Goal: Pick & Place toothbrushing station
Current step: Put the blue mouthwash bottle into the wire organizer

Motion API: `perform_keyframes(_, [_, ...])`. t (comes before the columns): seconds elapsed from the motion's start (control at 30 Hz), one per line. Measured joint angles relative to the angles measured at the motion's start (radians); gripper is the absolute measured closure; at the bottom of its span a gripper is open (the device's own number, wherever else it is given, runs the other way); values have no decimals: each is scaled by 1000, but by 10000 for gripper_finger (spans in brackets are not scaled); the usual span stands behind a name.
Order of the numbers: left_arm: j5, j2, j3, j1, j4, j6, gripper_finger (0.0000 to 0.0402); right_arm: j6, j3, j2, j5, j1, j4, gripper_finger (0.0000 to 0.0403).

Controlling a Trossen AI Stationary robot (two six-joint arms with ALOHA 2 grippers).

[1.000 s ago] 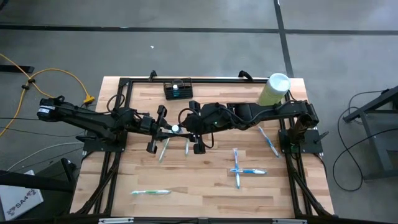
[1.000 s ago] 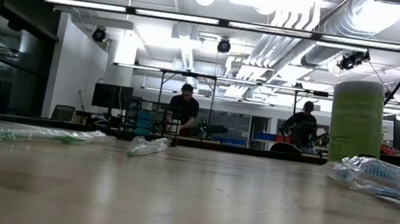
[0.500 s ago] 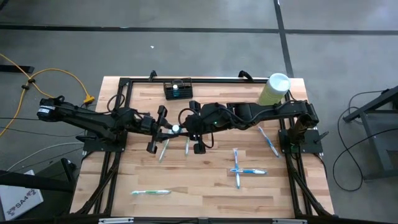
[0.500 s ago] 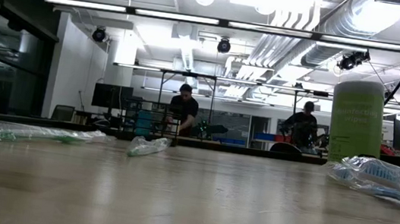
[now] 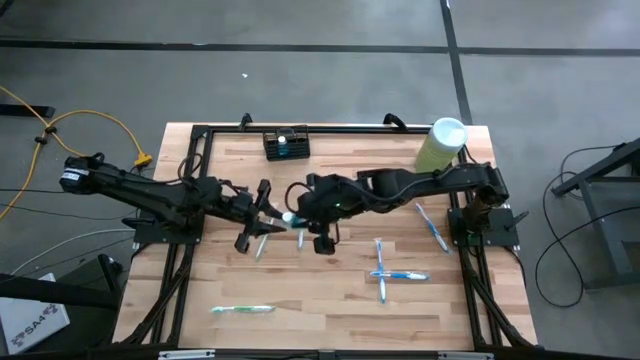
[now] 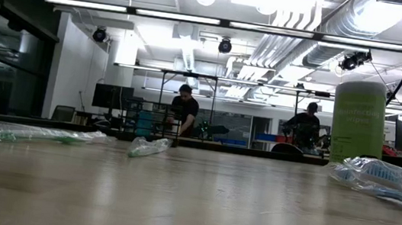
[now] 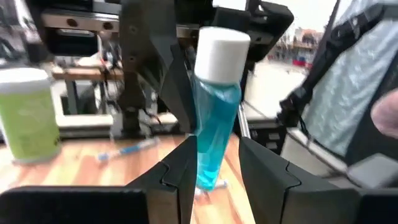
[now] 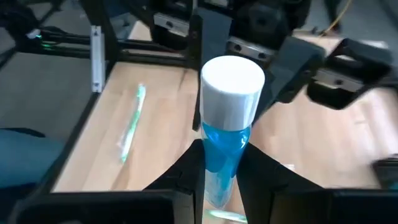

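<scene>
Both grippers meet above the middle of the table, and the toothbrushing station (image 5: 286,143) is not in either of them. It stands on the wood beyond them, near the far edge, well apart from both. It is a small black slotted holder with something blue-green inside it.

Between the grippers there is a blue bottle (image 5: 290,217) with a white cap. The left gripper (image 7: 217,177) has its two fingers narrowly apart with the bottle's body between them, and they are opening to let it go. The right gripper (image 8: 221,183) is closed on it: its fingers sit close on both sides of the bottle's lower part. I judge this is a handover in the air.

Just under the grippers two wrapped toothbrushes (image 5: 263,240) lie on the table. More wrapped toothbrushes (image 5: 400,275) lie near, to the right gripper's side and toward the front edge. A pale green cylinder (image 5: 443,143) with a white lid stands far off at the back corner on the right arm's side.

Several things may go wrong from here. If one gripper lets go before the other holds firmly, the smooth round bottle can slip and fall on the toothbrushes below. If both pull while they are closed, the bottle can twist out. Also the station itself is untouched, so the task's own thing is not yet handled.
</scene>
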Motion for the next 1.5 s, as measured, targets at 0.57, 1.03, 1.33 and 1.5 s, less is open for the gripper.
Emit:
perform_keyframes(0.57, [0,31,-1,-123,-145,-62,286,58,0,137,-65,49,-18,337])
perform_keyframes(1.03, [11,116,-2,-145,-189,-152,286,106,0,201,-100,57,-11,338])
perform_keyframes(1.33, [11,151,-3,-178,-187,-165,286,106,1,250,-114,63,-6,340])
perform_keyframes(1.5, [-18,153,-3,-188,-183,-170,286,126,1,250,-114,63,-4,340])
